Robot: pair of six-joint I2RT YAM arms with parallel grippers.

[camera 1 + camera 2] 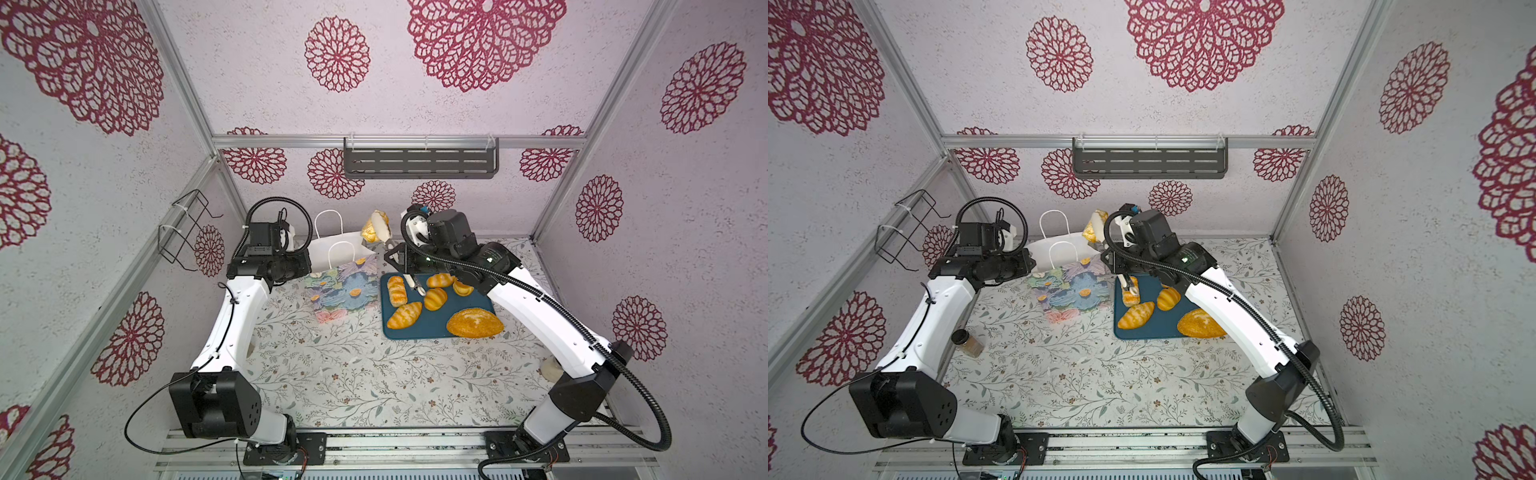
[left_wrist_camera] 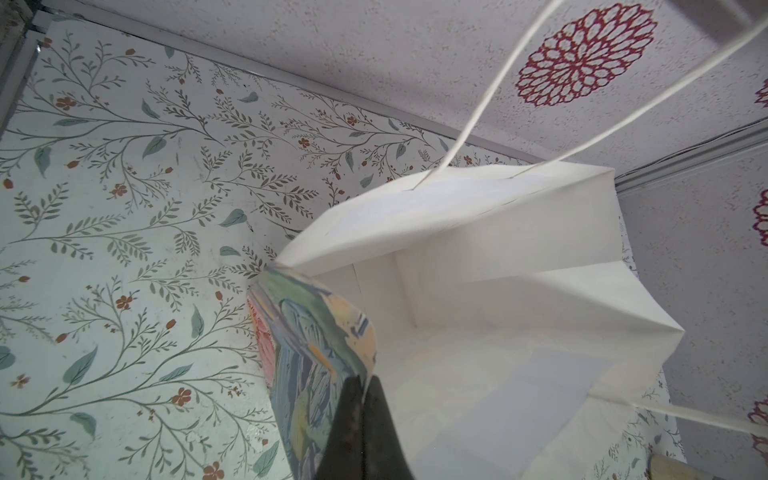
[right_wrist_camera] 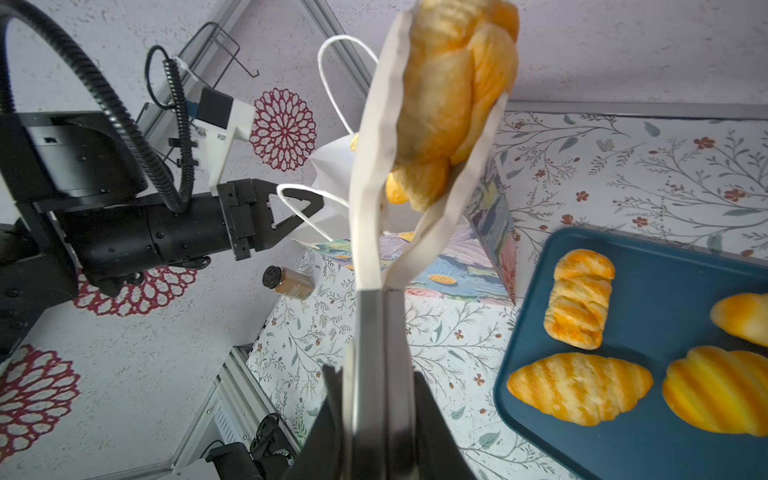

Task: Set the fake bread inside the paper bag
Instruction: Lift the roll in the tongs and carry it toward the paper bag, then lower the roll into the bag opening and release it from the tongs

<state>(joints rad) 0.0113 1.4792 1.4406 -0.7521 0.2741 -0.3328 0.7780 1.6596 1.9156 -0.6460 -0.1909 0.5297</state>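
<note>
bread (image 3: pixel 440 95) between tongs (image 3: pixel 365 199): right wrist view, not left wrist

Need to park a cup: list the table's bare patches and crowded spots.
Free: the front stretch of the table, bordered by both arm bases, the paper bag and the teal tray; a smaller strip between tray and right wall. Crowded: the back middle, with bag, tray of fake bread and both arms; a jar beside the left arm.
</note>
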